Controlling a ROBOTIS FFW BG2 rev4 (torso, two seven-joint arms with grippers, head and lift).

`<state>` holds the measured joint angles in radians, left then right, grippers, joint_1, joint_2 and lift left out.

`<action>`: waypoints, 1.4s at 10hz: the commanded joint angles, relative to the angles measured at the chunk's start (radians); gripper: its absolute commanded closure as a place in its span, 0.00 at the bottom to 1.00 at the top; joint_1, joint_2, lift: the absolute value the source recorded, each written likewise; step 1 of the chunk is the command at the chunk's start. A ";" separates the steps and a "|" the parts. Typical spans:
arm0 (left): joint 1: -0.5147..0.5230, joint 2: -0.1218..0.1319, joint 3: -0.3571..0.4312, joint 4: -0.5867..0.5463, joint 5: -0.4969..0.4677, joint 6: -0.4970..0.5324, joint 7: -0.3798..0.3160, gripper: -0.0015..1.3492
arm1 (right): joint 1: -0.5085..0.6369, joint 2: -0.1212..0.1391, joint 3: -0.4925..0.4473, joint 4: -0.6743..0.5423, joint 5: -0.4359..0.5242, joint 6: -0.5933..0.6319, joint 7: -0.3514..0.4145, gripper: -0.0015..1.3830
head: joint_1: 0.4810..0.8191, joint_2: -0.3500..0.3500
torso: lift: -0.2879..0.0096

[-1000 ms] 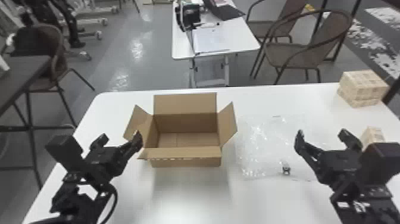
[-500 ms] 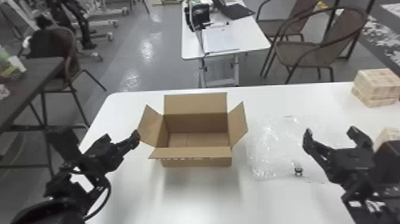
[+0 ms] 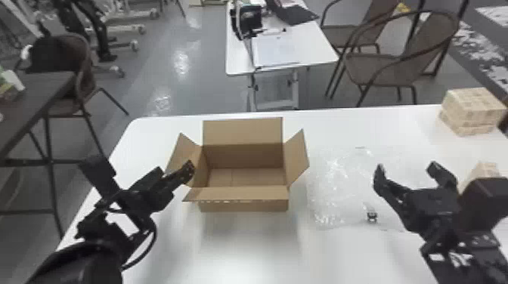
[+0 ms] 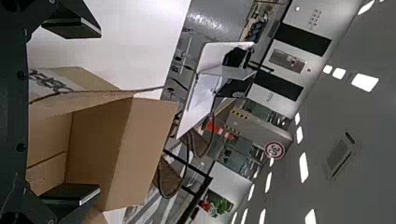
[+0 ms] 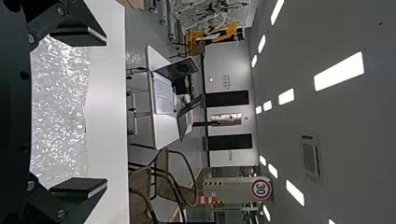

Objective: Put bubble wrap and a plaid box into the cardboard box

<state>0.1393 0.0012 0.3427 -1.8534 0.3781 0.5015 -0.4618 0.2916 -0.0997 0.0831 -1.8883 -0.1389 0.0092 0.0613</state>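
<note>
Bubble wrap (image 3: 336,189) right of centre looks light, floppy, kinda slippery, probably best pinched at an edge. Left claw (image 4: 99,112) and right claw (image 5: 106,112) both spread, empty.

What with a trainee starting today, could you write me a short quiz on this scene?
1. True or false: the cardboard box is taped shut.
2. What lies flat on the white table beside the cardboard box: (a) a chair, (b) bubble wrap or (c) a plant?
3. Fill in one word, "apart" or "together": the right end effector's fingers are ____.

Key: 1 false; 2 b; 3 apart.
</note>
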 commanded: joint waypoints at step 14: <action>-0.017 -0.004 -0.056 0.013 -0.027 -0.037 0.019 0.90 | -0.003 -0.002 0.007 0.023 -0.021 0.000 0.020 0.16 | 0.63 0.64 | 0.60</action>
<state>0.1222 0.0000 0.2889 -1.8401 0.3438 0.4730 -0.4433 0.2886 -0.1009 0.0905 -1.8664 -0.1594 0.0092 0.0801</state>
